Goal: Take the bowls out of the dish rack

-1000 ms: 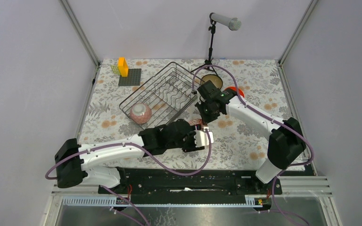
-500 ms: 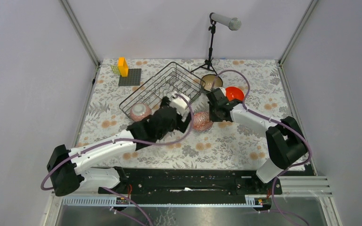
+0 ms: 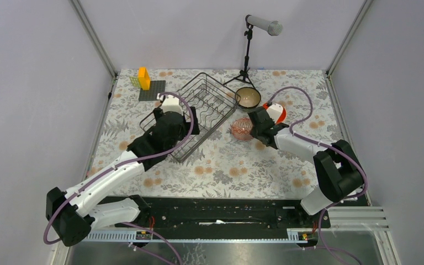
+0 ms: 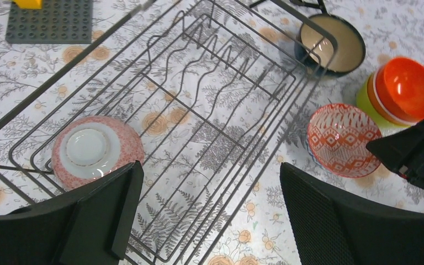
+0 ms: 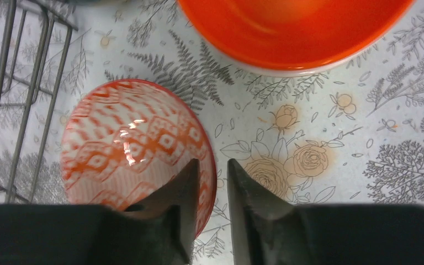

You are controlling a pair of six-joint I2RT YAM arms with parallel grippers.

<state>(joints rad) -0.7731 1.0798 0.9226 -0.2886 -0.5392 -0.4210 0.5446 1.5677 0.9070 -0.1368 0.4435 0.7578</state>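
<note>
The dish rack (image 3: pixel 210 96) stands at the back middle of the table. It holds one pink speckled bowl (image 4: pixel 96 152), upside down in its near corner; in the top view my left arm hides that bowl. My left gripper (image 3: pixel 170 109) hovers over the rack, wide open and empty (image 4: pixel 207 215). My right gripper (image 3: pixel 255 126) is opening at the rim of the patterned bowl (image 5: pixel 135 149), one finger inside and one outside. That bowl (image 3: pixel 242 128) sits just right of the rack. An orange bowl (image 3: pixel 276 112) is stacked in the yellow-green bowl (image 4: pixel 364 100). The teal bowl (image 3: pixel 248 97) is behind them.
A yellow-orange block (image 3: pixel 143 77) stands at the edge of a flat dark square plate (image 3: pixel 152 91) at the back left. A microphone stand (image 3: pixel 247 55) rises behind the teal bowl. Grey walls and metal posts close in the table.
My left arm has swung from the table's middle to over the rack, away from the patterned bowl. My right gripper has moved that bowl back and right, toward the orange bowl.
</note>
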